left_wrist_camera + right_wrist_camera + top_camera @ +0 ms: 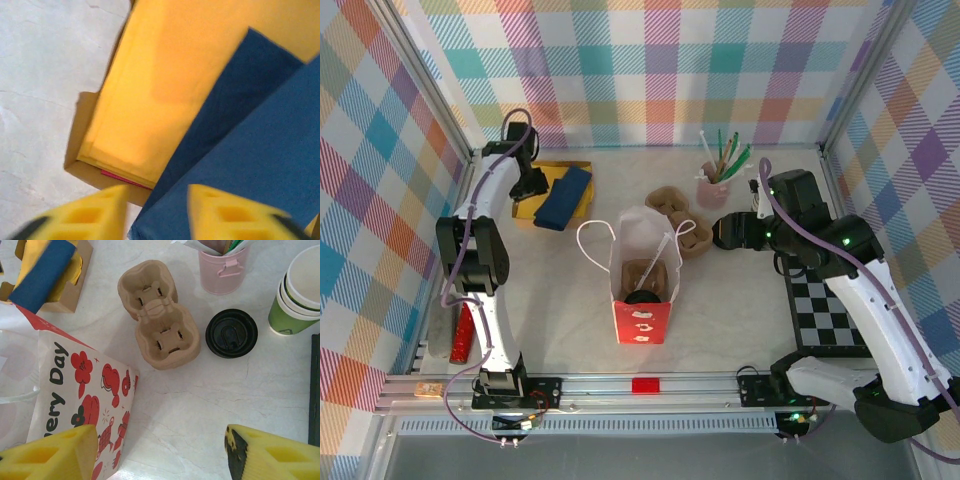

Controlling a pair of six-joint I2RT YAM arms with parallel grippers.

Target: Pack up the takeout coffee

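Note:
The red paper bag (642, 318) stands open at the table's middle. Inside its mouth the takeout coffee (642, 297) shows its round black lid, sitting in a brown carrier; its body is hidden. My left gripper (531, 186) is at the back left, open, its yellow fingers (95, 212) just above a blue napkin (260, 165) that lies on yellow napkins (150, 100) in a cardboard box. My right gripper (723, 232) hovers right of the bag, open and empty over bare table (160, 440), with the bag's printed side (85, 395) beside its left finger.
A brown pulp cup carrier (159, 315) lies behind the bag. A loose black lid (231, 333), a stack of lidless green cups (300, 290) and a pink pot of stirrers (223, 267) stand at the back right. A checkered mat (830, 315) covers the right front.

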